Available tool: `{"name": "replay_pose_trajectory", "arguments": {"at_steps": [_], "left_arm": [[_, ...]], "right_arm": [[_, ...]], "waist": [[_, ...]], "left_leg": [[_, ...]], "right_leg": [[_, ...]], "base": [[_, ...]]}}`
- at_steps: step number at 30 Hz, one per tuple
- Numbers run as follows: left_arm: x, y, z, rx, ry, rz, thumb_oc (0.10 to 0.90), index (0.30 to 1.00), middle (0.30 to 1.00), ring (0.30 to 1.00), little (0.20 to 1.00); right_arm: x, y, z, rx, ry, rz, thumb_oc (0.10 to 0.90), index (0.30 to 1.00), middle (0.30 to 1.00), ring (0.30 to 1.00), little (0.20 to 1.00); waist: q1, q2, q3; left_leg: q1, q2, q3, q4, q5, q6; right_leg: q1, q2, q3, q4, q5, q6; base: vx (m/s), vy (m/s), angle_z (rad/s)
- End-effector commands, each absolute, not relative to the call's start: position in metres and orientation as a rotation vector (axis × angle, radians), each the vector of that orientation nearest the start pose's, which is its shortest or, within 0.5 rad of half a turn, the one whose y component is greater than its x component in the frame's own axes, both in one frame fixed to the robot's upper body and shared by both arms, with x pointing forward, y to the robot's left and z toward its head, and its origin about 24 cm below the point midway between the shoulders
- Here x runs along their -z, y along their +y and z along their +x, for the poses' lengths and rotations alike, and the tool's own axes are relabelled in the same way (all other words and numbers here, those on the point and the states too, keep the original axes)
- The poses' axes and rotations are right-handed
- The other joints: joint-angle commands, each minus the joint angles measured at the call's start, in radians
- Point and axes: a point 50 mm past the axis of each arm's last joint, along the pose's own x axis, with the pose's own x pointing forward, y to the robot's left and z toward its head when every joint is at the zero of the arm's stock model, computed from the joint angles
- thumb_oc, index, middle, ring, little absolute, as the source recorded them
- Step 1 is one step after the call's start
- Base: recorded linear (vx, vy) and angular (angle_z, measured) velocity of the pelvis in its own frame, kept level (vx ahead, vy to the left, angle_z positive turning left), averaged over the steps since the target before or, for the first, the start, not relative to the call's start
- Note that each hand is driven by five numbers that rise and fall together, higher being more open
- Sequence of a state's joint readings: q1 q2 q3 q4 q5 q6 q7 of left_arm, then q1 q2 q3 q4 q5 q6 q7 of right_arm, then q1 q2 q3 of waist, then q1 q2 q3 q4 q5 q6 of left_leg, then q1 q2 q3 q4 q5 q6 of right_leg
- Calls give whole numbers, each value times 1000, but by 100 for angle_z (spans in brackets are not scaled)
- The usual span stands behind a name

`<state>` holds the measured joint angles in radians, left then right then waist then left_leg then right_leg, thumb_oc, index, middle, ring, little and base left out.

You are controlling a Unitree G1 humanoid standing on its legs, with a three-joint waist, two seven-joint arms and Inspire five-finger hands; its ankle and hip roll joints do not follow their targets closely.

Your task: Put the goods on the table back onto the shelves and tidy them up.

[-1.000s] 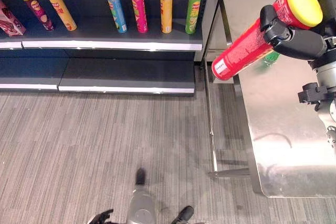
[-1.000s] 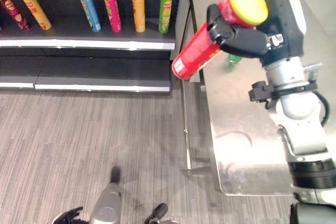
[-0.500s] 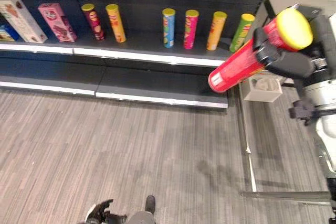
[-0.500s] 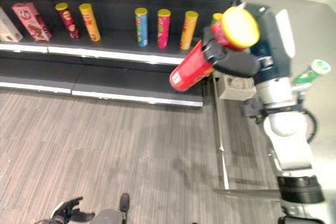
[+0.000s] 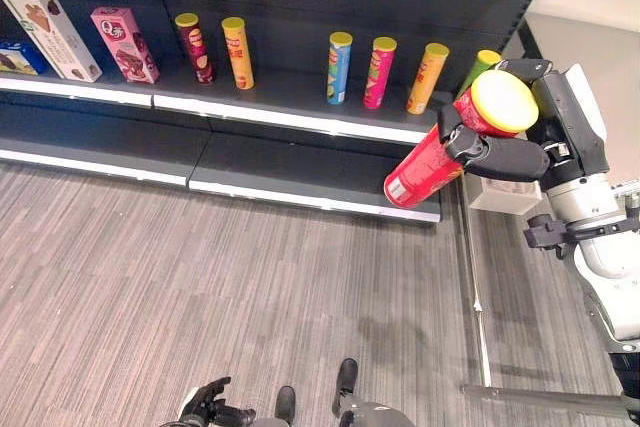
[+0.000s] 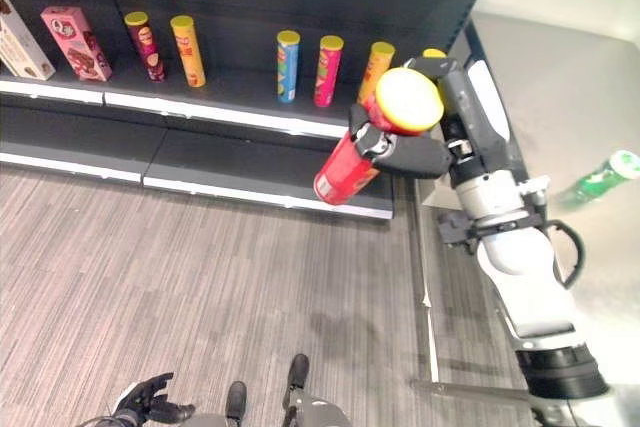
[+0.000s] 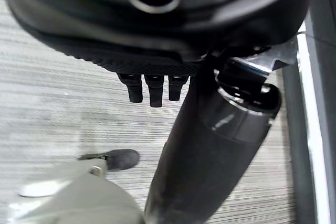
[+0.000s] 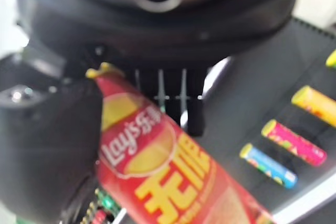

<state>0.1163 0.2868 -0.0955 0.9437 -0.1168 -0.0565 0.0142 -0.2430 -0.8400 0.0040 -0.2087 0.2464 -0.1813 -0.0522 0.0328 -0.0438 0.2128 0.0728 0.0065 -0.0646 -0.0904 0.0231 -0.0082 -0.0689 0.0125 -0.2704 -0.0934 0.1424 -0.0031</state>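
My right hand (image 5: 507, 158) is shut on a red chip can (image 5: 424, 168) with a yellow lid (image 5: 503, 102). It holds the can tilted in the air, lid towards me, in front of the right end of the dark shelf (image 5: 300, 119). The can's printed side (image 8: 157, 166) shows close up in the right wrist view, pinned by the thumb (image 8: 44, 145). On the shelf stands a row of cans: dark red (image 5: 191, 46), yellow (image 5: 237, 51), blue (image 5: 338, 67), pink (image 5: 378, 71), orange (image 5: 430, 76) and green (image 5: 481, 66). My left hand (image 5: 207, 408) hangs at my side, fingers (image 7: 150, 88) relaxed.
A white box (image 5: 50, 32), a pink box (image 5: 125, 43) and a blue one (image 5: 15, 55) stand at the shelf's left. The lower shelf (image 5: 310, 172) is bare. A steel table (image 6: 545, 77) at the right carries a green bottle (image 6: 600, 179); a white box (image 5: 503, 194) sits under it.
The camera has swung left, bringing more of the shelf into view. My right hand still holds the red can, now before the shelf's right end instead of over the table.
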Motion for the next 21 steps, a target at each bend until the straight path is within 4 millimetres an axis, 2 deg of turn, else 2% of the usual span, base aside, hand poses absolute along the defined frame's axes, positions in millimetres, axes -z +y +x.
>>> {"name": "replay_pose_trajectory", "arguments": {"at_steps": [1,3,4,5,7,8,9,11,12,13,14,16,17,18,19,20,21], "left_arm": [[122,266,132,-197,873,235,800,900,900,900,900],[121,262,136,-206,849,207,800,900,900,900,900],[120,261,137,-215,841,194,800,900,900,900,900],[120,259,137,-214,840,188,800,900,900,900,900],[123,257,132,-201,864,195,800,900,900,900,900],[125,258,129,-202,876,203,800,900,900,900,900],[127,260,125,-203,902,233,800,900,900,900,900],[130,262,120,-213,928,245,800,900,900,900,900],[134,262,114,-207,964,263,800,900,900,900,900],[136,261,109,-200,981,269,800,900,900,900,900],[140,259,102,-191,1013,282,800,900,900,900,900],[144,258,95,-180,1045,300,800,900,900,900,900],[144,259,94,-179,1054,308,800,900,900,900,900],[142,268,90,-207,1066,332,800,900,900,900,900],[142,269,90,-208,1066,332,800,900,900,900,900],[141,273,92,-224,1059,335,800,900,900,900,900],[135,282,96,-248,1038,366,800,900,900,900,900]], "right_arm": [[-255,-216,256,-62,-866,-563,400,300,300,300,300],[-250,-216,259,-46,-842,-585,400,300,300,300,300],[-247,-217,260,-28,-833,-595,400,300,300,300,300],[-245,-220,261,-6,-819,-600,400,300,300,300,300],[-240,-221,264,25,-803,-591,400,300,300,300,300],[-239,-220,265,38,-802,-587,400,300,300,300,300],[-237,-219,269,68,-806,-574,400,300,300,300,300],[-233,-216,272,71,-791,-568,400,300,300,300,300],[-231,-218,272,86,-779,-585,400,300,300,300,300],[-229,-217,271,71,-770,-587,400,300,300,300,300],[-229,-215,269,61,-779,-569,400,300,300,300,300],[-227,-211,266,42,-780,-525,400,300,300,300,300],[-227,-208,265,32,-790,-511,400,300,300,300,300],[-231,-198,262,-4,-823,-476,400,300,300,300,300],[-231,-198,262,-4,-824,-476,400,300,300,300,300],[-232,-195,263,-13,-831,-484,400,300,300,300,300],[-233,-189,266,-21,-837,-496,400,300,300,300,300]], "waist": [[29,-33,-10],[39,-30,16],[41,-26,23],[41,-22,23],[54,-22,12],[58,-21,8],[66,-13,5],[76,-2,-1],[75,16,-10],[79,35,-28],[76,51,-38],[73,62,-51],[74,62,-54],[80,50,-53],[82,47,-53],[84,45,-51],[85,44,-36]], "left_leg": [[-56,-45,70,264,-152,-55],[-151,-37,77,440,-106,-91],[-195,-16,87,496,-83,-105],[-228,23,115,496,-73,-106],[-227,84,158,383,-89,-84],[-226,113,157,319,-64,-84],[-256,195,128,155,41,-107],[-269,242,107,22,96,-128],[-307,257,97,3,104,-154],[-299,250,85,3,91,-160],[-287,241,78,3,111,-167],[-261,206,78,6,125,-161],[-256,184,85,19,119,-147],[-217,119,120,42,78,-96],[-217,117,124,43,77,-94],[-203,100,140,40,65,-76],[-164,60,178,23,40,-36]], "right_leg": [[83,-69,25,12,-83,101],[109,-84,12,8,-98,88],[119,-88,-3,6,-108,84],[129,-94,-22,6,-119,86],[140,-107,-29,6,-135,102],[141,-114,-27,6,-138,108],[147,-130,-22,6,-165,120],[166,-139,-12,6,-197,130],[193,-155,-5,6,-217,147],[202,-164,9,6,-218,158],[208,-177,13,6,-217,167],[224,-227,24,6,-202,183],[232,-255,31,6,-186,191],[201,-337,55,92,-148,197],[196,-341,60,97,-149,199],[173,-360,55,139,-130,196],[108,-393,49,256,-62,187]], "base": [[83,-52,11],[29,-4,34],[64,44,49],[127,68,35],[211,121,32],[338,295,36],[333,321,25],[384,360,-2],[430,424,-19],[429,475,-40],[328,408,-46],[332,428,-46],[442,681,-45],[328,547,-42],[244,528,-47],[136,440,-38],[133,436,-31]]}}
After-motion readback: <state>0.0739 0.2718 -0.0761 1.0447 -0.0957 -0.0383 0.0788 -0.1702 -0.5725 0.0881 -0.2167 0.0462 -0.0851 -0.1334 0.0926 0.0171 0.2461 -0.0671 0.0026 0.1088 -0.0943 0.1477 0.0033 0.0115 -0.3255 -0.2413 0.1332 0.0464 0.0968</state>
